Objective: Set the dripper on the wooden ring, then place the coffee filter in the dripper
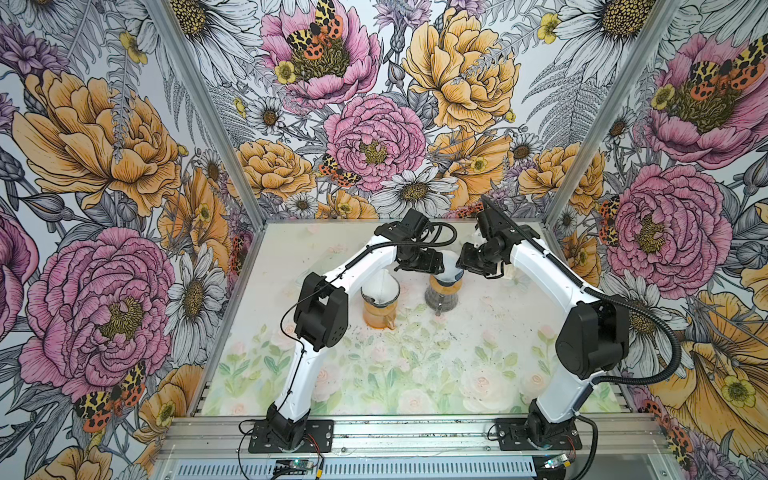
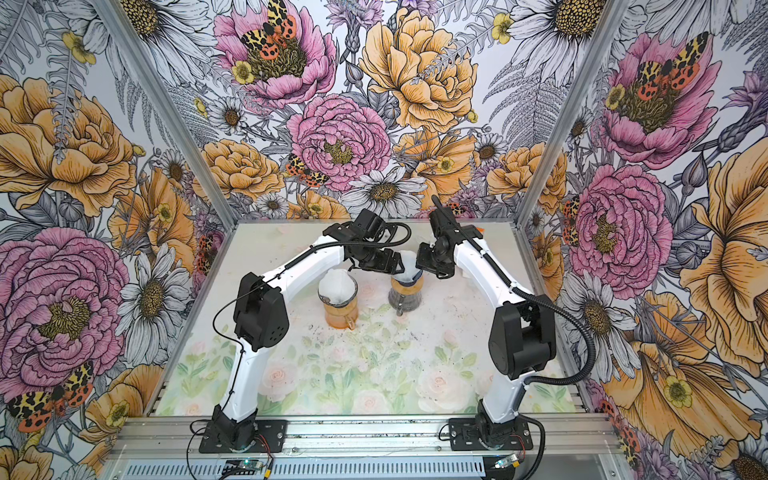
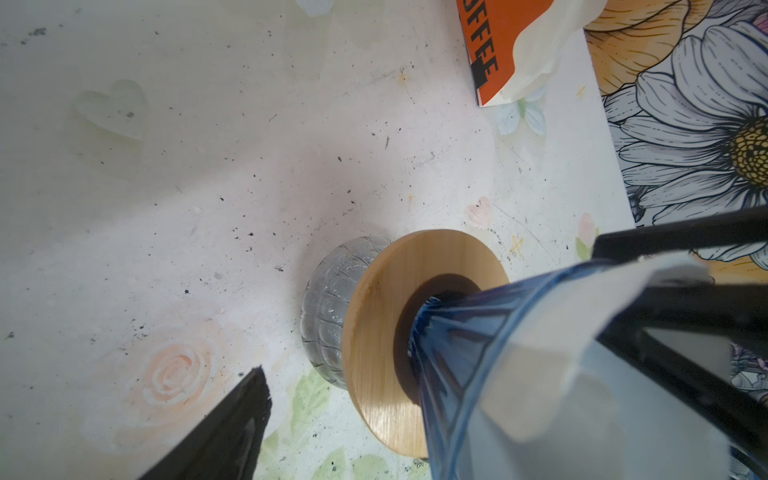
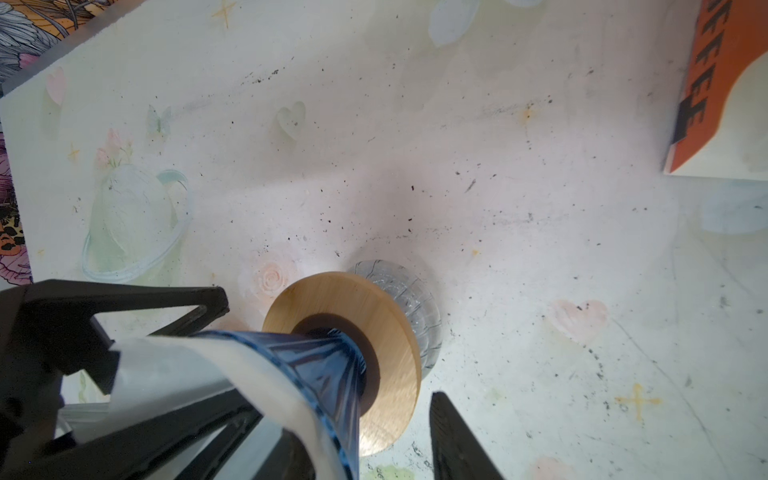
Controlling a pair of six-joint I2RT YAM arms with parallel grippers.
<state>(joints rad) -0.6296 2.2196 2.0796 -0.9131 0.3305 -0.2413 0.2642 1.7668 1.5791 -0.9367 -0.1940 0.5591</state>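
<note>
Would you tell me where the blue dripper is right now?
In both top views the blue dripper stands on the wood-collared glass carafe, right of centre near the back, just right of the orange jug.

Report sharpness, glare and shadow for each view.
In both top views: even light, no glare, all in focus, the table washed pale. In the left wrist view: the near dripper and filter blur, table specks are crisp. In the right wrist view: the same, with a soft shadow beyond the carafe.
</note>
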